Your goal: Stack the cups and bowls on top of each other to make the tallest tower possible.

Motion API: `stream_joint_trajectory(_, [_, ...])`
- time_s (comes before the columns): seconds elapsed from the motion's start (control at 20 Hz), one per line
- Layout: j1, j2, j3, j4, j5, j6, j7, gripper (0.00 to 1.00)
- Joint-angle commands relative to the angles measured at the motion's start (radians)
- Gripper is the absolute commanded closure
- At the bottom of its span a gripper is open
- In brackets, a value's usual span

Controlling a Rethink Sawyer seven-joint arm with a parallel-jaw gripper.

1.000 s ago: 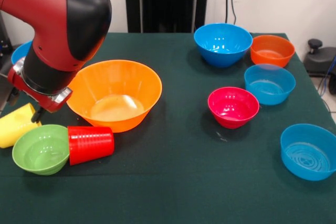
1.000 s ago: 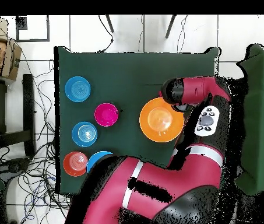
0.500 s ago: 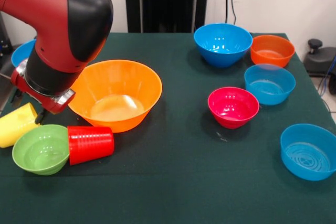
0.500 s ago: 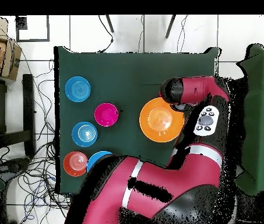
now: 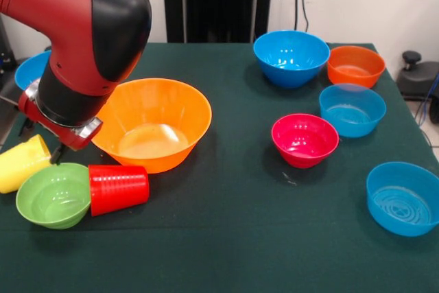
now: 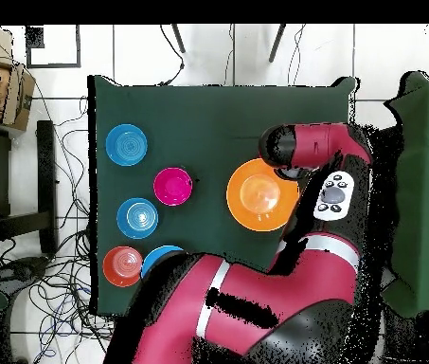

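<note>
Reaching down from the upper left of the front view, the red and black arm (image 5: 75,39) is bending at a bulky black-capped joint and pointing its wrist toward the table's left edge. Its gripper (image 5: 56,147) is mostly hiding behind the wrist, just above the gap between the yellow cup (image 5: 20,162) and the big yellow-orange bowl (image 5: 151,123); I cannot tell whether it is open or closed.

That big bowl is sitting upright on the green table (image 5: 226,238) with nothing inside it. Just in front of it, the red ribbed cup (image 5: 118,188) is lying on its side, its mouth pressing against the light green bowl (image 5: 53,195). The yellow cup is also lying tilted at the far left, touching the green bowl's rim.

Off to the right, well apart from the arm, five bowls are standing separately: a deep blue bowl (image 5: 291,57), an orange bowl (image 5: 355,65), a paler blue bowl (image 5: 352,109), a pink-red bowl (image 5: 304,139) and another blue bowl (image 5: 403,197) nearest the front. One more blue bowl (image 5: 31,70) is peeking out behind the arm.

Seen from overhead, the arm (image 6: 284,284) is sweeping across the table's lower right and curling around beside the big bowl (image 6: 261,194), covering the cups.
</note>
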Motion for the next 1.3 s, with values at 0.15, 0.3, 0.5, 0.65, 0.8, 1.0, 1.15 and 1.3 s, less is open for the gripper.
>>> stream_joint_trajectory(0.15, [0.03, -0.033, 0.086, 0.044, 0.045, 0.037, 0.02, 0.0])
stream_joint_trajectory(0.3, [0.03, -0.036, 0.086, 0.058, 0.053, 0.032, 0.018, 0.0])
stream_joint_trajectory(0.5, [0.029, -0.039, 0.086, 0.081, 0.062, 0.019, 0.018, 0.0])
stream_joint_trajectory(0.65, [0.024, -0.059, 0.094, 0.124, 0.069, 0.0, 0.005, 0.0])
stream_joint_trajectory(0.8, [0.014, -0.096, 0.105, 0.19, 0.072, -0.026, -0.019, 0.0])
stream_joint_trajectory(1.0, [0.006, -0.129, 0.107, 0.25, 0.057, -0.062, -0.035, 0.0])
stream_joint_trajectory(1.15, [0.0, -0.144, 0.108, 0.273, 0.043, -0.065, -0.052, 0.0])
stream_joint_trajectory(1.3, [-0.008, -0.152, 0.104, 0.285, 0.028, -0.071, -0.065, 0.0])
